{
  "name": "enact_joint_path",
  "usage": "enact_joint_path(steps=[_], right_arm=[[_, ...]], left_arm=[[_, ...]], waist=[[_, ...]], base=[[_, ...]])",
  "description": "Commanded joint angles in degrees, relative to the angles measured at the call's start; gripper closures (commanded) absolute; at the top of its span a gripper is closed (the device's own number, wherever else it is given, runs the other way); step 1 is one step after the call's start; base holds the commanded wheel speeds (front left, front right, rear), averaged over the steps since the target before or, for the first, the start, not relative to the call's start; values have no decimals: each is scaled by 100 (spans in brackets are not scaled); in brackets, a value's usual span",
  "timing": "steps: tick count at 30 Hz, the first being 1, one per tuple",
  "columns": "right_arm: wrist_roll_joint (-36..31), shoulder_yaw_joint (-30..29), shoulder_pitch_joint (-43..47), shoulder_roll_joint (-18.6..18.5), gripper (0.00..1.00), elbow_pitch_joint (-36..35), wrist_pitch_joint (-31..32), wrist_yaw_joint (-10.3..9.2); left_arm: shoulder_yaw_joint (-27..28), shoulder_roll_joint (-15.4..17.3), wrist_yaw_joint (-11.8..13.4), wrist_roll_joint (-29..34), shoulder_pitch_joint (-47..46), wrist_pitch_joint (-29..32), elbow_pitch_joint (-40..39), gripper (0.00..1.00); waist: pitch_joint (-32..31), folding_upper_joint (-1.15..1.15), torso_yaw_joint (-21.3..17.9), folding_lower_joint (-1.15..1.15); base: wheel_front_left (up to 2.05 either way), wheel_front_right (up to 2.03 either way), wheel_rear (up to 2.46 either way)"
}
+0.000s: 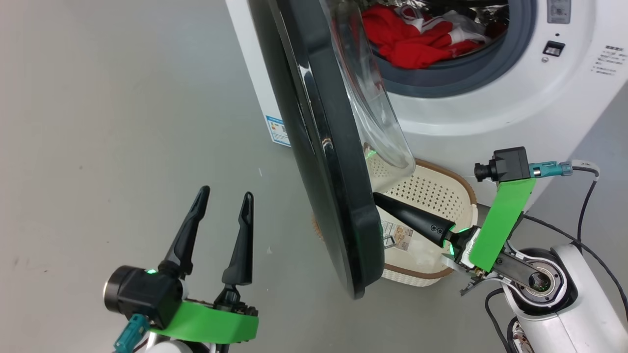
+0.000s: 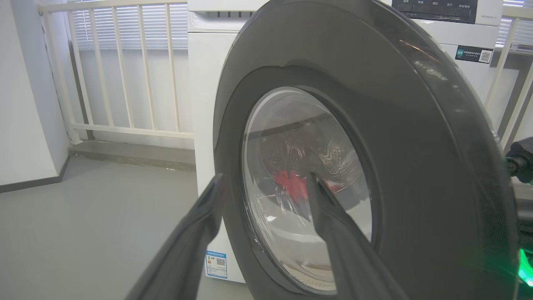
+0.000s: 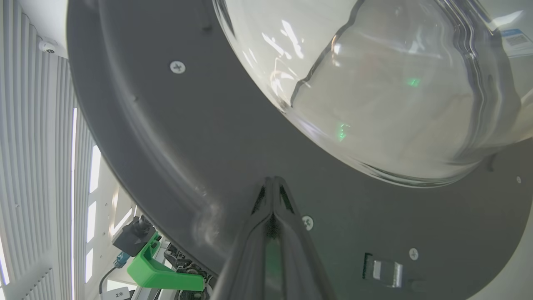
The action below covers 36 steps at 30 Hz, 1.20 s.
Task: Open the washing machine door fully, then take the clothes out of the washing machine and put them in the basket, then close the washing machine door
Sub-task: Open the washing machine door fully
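My right pincer (image 1: 380, 198) is pressed shut, its two fingers together with nothing between them. Its tip lies against the dark inner face of the washing machine door (image 1: 324, 147), just below the bulging glass window. My left pincer (image 1: 226, 193) hangs over the grey floor (image 1: 122, 122) on the door's outer side, fingers wide apart and holding nothing. The door stands partly swung out from the washing machine (image 1: 490, 108), edge-on in my head view. Inside the drum lie the clothes (image 1: 412, 41), a red heap with white trim, resting low against the grey rubber ring. The basket (image 1: 461, 181) sits on the floor just in front of the machine, partly behind the door. My right pincer reaches across above it, and a barcode sticker (image 1: 397, 235) shows on its bottom.
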Motion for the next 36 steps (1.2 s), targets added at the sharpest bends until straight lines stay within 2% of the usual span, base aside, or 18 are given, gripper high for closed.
enact_joint_path(steps=[1,19,36], right_arm=[[-15,180,-10,132,100,-176,47,44],[226,635,-6,164,100,-73,-71,44],[469,1198,-447,165,100,284,-227,44]], left_arm=[[205,85,53,-7,-23,-28,-96,0],[179,86,157,-86,29,-10,126,0],[215,119,276,-210,135,37,101,0]], waist=[[-36,0,97,0],[-156,0,522,0],[-96,0,556,0]], base=[[0,0,0],[0,0,0],[0,0,0]])
